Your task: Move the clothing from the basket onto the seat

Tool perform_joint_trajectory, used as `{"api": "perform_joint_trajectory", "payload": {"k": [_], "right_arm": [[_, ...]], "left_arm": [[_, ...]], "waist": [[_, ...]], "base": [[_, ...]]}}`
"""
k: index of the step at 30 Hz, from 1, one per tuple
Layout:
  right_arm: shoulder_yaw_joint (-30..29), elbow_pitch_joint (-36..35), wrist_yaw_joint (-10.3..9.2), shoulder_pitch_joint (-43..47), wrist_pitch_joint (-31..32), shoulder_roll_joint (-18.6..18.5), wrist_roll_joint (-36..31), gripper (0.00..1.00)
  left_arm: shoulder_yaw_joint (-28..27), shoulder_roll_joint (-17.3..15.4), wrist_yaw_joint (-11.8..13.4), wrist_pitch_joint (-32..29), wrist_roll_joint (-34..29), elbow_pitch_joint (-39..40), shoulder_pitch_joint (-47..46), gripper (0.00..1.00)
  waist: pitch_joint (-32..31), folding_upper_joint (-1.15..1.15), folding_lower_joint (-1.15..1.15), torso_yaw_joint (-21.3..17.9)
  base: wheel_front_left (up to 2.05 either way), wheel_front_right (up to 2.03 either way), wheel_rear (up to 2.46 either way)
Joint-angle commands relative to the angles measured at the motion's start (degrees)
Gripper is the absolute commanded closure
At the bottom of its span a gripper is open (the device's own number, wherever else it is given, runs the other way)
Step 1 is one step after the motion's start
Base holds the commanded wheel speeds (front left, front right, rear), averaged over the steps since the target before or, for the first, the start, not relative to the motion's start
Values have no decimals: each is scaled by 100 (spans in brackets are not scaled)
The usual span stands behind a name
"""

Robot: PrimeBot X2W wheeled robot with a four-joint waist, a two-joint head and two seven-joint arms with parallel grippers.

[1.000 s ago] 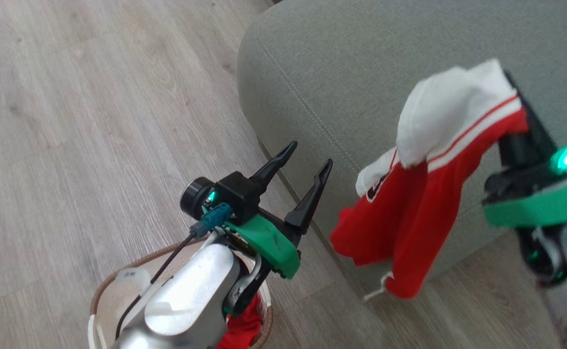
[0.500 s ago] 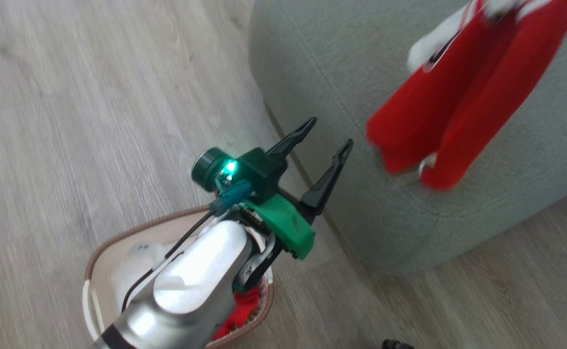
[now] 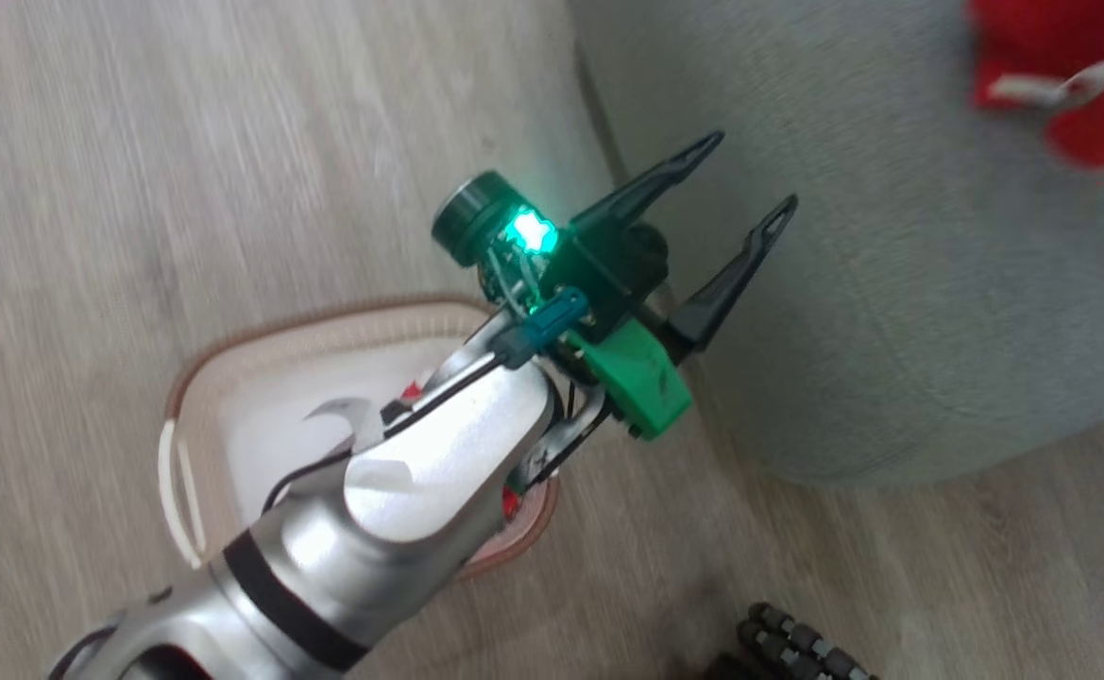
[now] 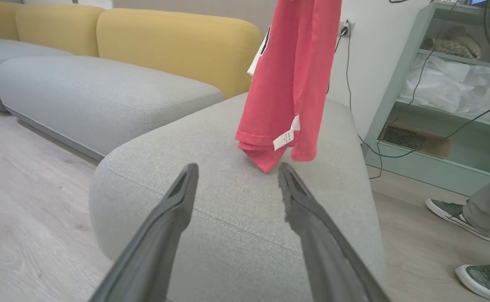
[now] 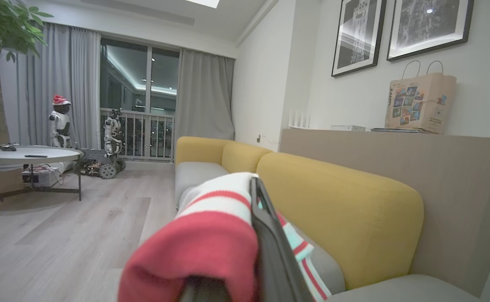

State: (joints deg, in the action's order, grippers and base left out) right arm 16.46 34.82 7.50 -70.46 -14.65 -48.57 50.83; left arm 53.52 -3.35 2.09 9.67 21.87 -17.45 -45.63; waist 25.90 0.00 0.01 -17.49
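Note:
My left gripper (image 3: 750,173) is open and holds nothing, hovering beyond the white basket (image 3: 325,316) with a brown rim on the floor, at the near edge of the grey-green seat (image 3: 891,283). Small bits of red clothing (image 3: 511,501) show in the basket beside my forearm. In the left wrist view the open left gripper (image 4: 237,167) points at the seat (image 4: 186,147), over which a red garment (image 4: 291,84) with a white label hangs. My right gripper (image 5: 254,186) is shut on that red, white-striped garment (image 5: 211,235). Its lower end shows at the head view's top right (image 3: 1071,66).
Wooden floor surrounds the seat. Yellow sofa backrests (image 4: 177,46) stand behind it. A pale green shelf unit (image 4: 437,105) with cables is at the right, with a person's shoes (image 4: 454,212) on the floor. A round table (image 5: 27,155) stands far off.
The head view has shifted. The held garment has been lifted higher over the seat and now sits at the view's top right. My left gripper stays open at the seat's edge.

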Motion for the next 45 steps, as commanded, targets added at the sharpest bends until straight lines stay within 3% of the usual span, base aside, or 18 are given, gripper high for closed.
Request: {"api": "perform_joint_trajectory", "payload": {"k": [1,7,14,22,26,30,31,32,33,45], "right_arm": [[-45,-80,-1,-13,-35,-209,-47,100],[450,200,-1,137,-35,-58,-313,100],[1642,1157,-1,237,200,7,-166,100],[2908,1754,-1,170,1445,-152,369,100],[3293,1774,-1,218,2041,-278,827,100],[3575,1713,-1,193,2245,-420,1133,100],[3642,1716,-1,175,2257,-439,1176,87],[3705,1735,-1,156,2269,-448,1215,25],[3771,1765,-1,143,2291,-451,1243,0],[4457,1738,-1,159,3287,-331,1804,0]], "left_arm": [[-81,42,29,37,-3,167,-232,0],[290,45,237,197,268,145,-525,0],[582,46,501,368,546,85,-806,0],[803,46,683,487,785,5,-943,0],[816,46,769,518,861,57,-974,0],[805,46,786,528,909,60,-972,0],[791,46,788,529,907,71,-965,0],[776,46,788,530,901,79,-951,0],[762,46,784,530,896,85,-932,0],[367,42,573,532,815,56,-403,0]], "waist": [[326,0,-1,232],[602,0,-1,366],[675,0,-1,570],[697,0,-1,715],[644,0,-1,751],[562,0,-1,750],[538,0,-1,743],[503,0,-1,734],[464,0,-1,724],[-414,0,-1,548]], "base": [[0,0,0],[0,0,0],[0,0,0],[0,0,0],[0,0,0],[0,0,0],[0,0,0],[0,0,0],[0,0,0],[0,0,0]]}}
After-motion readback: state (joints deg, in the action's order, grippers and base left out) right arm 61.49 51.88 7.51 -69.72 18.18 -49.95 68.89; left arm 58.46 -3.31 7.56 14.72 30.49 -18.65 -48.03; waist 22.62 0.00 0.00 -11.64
